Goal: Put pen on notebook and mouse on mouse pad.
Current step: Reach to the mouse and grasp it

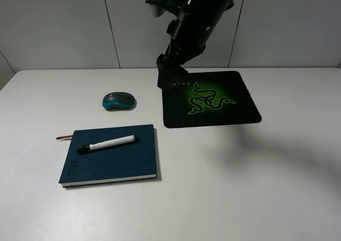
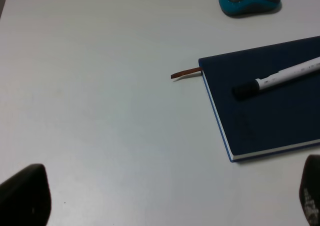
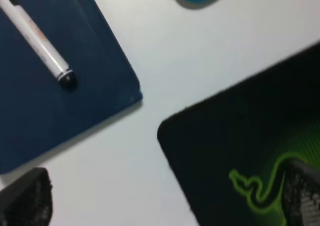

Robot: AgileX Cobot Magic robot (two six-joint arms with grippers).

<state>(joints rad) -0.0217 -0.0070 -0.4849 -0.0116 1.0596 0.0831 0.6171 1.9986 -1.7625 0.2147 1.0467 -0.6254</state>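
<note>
White table [image 1: 277,187] before pale grey wall panels. Dark right arm [image 1: 194,22] slanting down from the top of the high view, right claw [image 1: 171,73] over the far left corner of the mouse pad [image 1: 234,110]; no contact with the pad. Mouse [image 1: 119,101] on bare table left of the pad, apart from both pad and claw. Pen [image 1: 105,143] flat across the notebook [image 1: 114,166], ribbon [image 1: 64,137] poking out at the far left corner. Right claw's fingers [image 3: 25,201] spread wide, gripping nothing. Left claw [image 2: 167,196] above bare table beside the notebook, likewise spread wide and empty, well apart from the mouse.
</note>
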